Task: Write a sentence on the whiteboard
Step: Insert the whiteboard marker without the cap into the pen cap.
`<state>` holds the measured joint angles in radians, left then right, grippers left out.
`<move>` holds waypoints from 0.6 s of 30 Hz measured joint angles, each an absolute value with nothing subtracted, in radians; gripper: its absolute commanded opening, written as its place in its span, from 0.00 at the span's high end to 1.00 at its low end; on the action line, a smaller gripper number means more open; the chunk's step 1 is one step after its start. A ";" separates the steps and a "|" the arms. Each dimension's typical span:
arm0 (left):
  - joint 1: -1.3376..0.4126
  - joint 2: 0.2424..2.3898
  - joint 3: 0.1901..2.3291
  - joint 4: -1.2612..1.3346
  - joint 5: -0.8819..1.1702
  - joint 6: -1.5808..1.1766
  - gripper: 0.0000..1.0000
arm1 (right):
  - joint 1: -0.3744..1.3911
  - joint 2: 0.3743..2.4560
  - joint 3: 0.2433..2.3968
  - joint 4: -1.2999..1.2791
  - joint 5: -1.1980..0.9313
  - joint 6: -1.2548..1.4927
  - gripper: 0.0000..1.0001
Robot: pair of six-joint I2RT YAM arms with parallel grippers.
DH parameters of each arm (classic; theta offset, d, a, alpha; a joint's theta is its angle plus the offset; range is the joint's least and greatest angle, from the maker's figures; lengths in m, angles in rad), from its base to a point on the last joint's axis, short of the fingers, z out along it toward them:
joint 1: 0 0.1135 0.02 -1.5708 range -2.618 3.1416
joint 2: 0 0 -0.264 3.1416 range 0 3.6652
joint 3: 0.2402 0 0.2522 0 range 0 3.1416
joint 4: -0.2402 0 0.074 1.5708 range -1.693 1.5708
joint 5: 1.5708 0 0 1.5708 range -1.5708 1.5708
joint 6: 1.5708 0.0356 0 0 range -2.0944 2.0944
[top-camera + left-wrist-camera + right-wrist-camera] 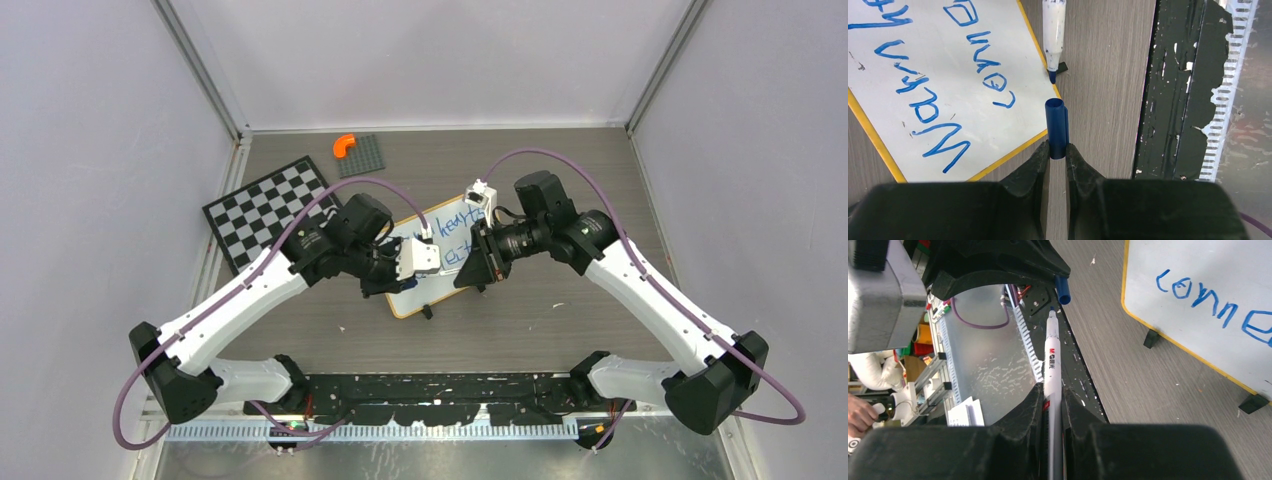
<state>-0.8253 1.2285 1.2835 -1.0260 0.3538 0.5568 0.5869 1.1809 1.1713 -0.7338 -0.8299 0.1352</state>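
The whiteboard [447, 216] lies mid-table with its yellow rim; in the left wrist view the whiteboard [948, 45] carries the sentence [943, 100] in blue script, and the right wrist view shows the whiteboard [1208, 270] with the sentence [1198, 295]. My left gripper [1057, 150] is shut on a blue marker cap [1056, 125]. My right gripper [1052, 390] is shut on a white marker [1052, 355]. The marker [1053, 30] points its blue tip at the cap's open end, a short gap apart, just off the board's near corner. Both grippers meet over the board's near edge in the top view.
A black-and-white checkered board [270, 210] lies at the left rear. An orange piece [343, 145] and a grey studded plate [362, 155] sit at the back. A black strip [1173, 100] runs along the table's near edge. The board stands on small black feet [1151, 338].
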 measured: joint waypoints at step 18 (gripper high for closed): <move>-0.825 1.208 1.291 -1.021 0.424 0.558 1.00 | 0.590 1.207 1.171 -0.735 -0.864 0.138 1.00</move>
